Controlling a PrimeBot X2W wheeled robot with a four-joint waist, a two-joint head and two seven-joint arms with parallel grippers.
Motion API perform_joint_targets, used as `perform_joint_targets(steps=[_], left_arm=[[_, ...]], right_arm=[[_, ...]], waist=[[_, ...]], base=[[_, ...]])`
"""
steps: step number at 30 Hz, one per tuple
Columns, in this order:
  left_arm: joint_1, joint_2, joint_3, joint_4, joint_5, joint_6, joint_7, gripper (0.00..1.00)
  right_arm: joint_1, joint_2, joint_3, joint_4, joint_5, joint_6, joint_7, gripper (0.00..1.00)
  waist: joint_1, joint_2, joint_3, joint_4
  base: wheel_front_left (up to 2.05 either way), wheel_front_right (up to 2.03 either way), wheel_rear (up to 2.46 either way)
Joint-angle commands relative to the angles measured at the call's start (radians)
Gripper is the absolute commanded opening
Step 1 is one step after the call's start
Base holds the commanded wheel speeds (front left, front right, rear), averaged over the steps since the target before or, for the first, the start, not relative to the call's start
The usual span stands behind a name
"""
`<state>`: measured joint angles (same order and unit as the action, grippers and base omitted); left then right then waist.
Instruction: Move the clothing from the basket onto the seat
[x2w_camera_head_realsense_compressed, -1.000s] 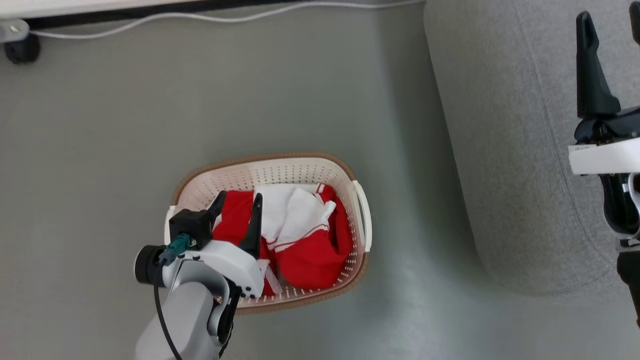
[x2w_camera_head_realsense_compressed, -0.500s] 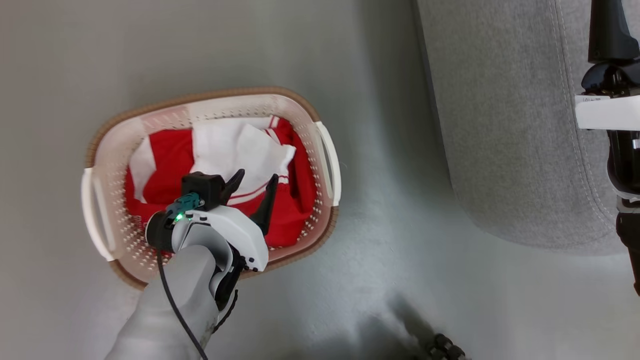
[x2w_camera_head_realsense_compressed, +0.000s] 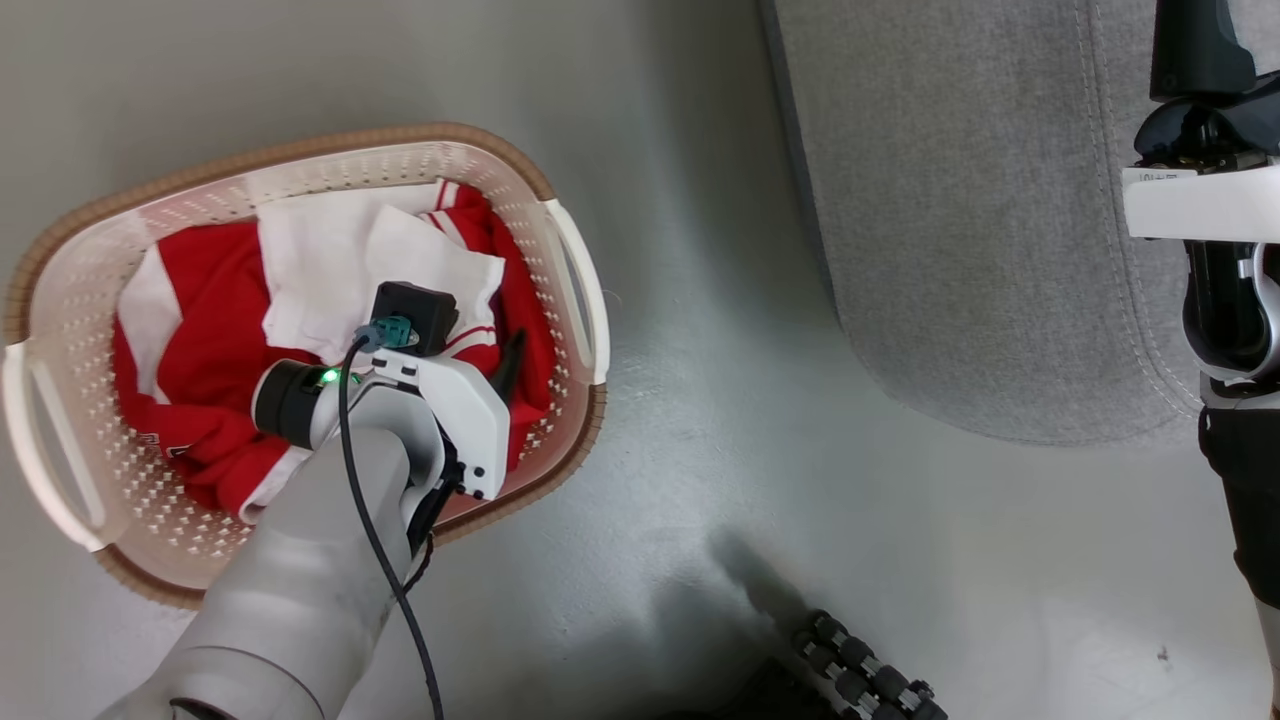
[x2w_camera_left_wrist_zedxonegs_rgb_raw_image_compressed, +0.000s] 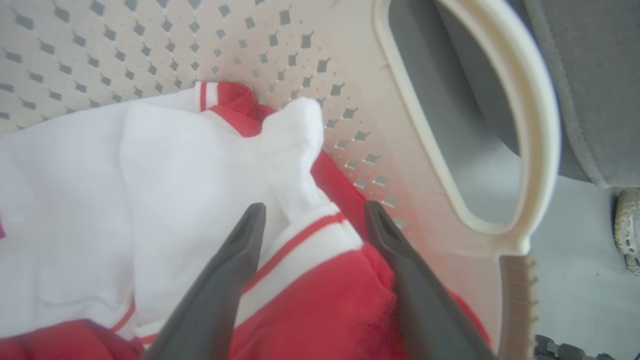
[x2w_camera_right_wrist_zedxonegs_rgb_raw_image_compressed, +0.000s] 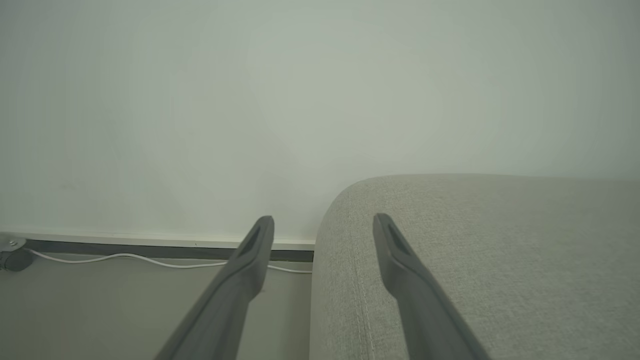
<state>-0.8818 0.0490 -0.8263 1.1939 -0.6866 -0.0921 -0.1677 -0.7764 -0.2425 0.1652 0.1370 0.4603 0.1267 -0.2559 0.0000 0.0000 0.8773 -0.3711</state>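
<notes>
The left hand (x2w_camera_left_wrist_zedxonegs_rgb_raw_image_compressed: 311, 212) is down in the basket (x2w_camera_head_realsense_compressed: 300, 150), at the left of the head view. Its two dark fingers are spread wide either side of a white, red-striped cuff of the clothing (x2w_camera_head_realsense_compressed: 200, 300), and nothing is pinched between them yet. All the clothing lies heaped inside the basket, red folds with white panels on top. The basket stands on the grey floor (x2w_camera_head_realsense_compressed: 700, 450), apart from the seat (x2w_camera_head_realsense_compressed: 950, 200) in the upper right. The right hand (x2w_camera_right_wrist_zedxonegs_rgb_raw_image_compressed: 324, 222) hangs open and empty over the seat's rounded edge.

I'd say this is the pick from the basket: the reach is made, the grasp is not. Next the fingers need to sink into the fabric and close on a good fold. Then the garment has to be lifted clear of the rim and carried across to the seat. A shallow pinch on the cuff alone might let it slip.
</notes>
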Motion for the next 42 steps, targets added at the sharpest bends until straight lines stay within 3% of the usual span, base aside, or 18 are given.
perform_joint_targets(steps=[1, 4, 5, 7, 21, 35, 42], left_arm=[[-0.003, 0.001, 0.002, 0.002, 0.005, 0.011, 0.005, 1.00], [-0.020, 0.001, -0.024, 0.024, 0.005, 0.040, 0.043, 1.00], [-0.025, 0.001, -0.032, 0.029, 0.005, 0.050, 0.051, 0.93], [-0.033, 0.001, -0.045, 0.036, 0.005, 0.065, 0.062, 0.00], [0.004, 0.001, -0.089, 0.029, -0.048, 0.090, 0.011, 0.00], [0.102, 0.001, -0.084, -0.027, -0.104, 0.064, -0.092, 0.00], [0.184, 0.005, 0.019, -0.182, -0.051, 0.082, -0.094, 0.00]], right_arm=[[0.014, -0.008, -0.001, -0.021, 0.009, 0.004, -0.006, 1.00], [0.018, 0.000, 0.000, -0.021, 0.007, 0.004, -0.006, 1.00], [0.017, 0.003, 0.000, -0.020, 0.007, 0.004, -0.006, 1.00], [0.016, 0.007, -0.002, -0.018, 0.006, 0.004, -0.006, 1.00], [0.031, 0.016, -0.001, 0.003, 0.000, 0.004, -0.006, 1.00], [0.120, -0.026, 0.050, 0.100, -0.025, 0.004, -0.006, 1.00], [0.205, -0.046, 0.049, 0.149, -0.038, 0.004, -0.006, 1.00]], waist=[[0.0000, 0.0000, 0.012, -0.014], [0.0000, 0.0000, 0.017, -0.022], [0.0000, 0.0000, 0.017, -0.024], [0.0000, 0.0000, 0.017, -0.025], [0.0000, 0.0000, -0.081, 0.009], [0.0000, 0.0000, -0.338, 0.103], [0.0000, 0.0000, -0.488, 0.169]], base=[[0.00, 0.00, 0.00], [0.00, 0.00, 0.00], [0.00, 0.00, 0.00], [0.00, 0.00, 0.00], [0.00, 0.00, 0.00], [0.00, 0.00, 0.00], [0.00, 0.00, 0.00]])
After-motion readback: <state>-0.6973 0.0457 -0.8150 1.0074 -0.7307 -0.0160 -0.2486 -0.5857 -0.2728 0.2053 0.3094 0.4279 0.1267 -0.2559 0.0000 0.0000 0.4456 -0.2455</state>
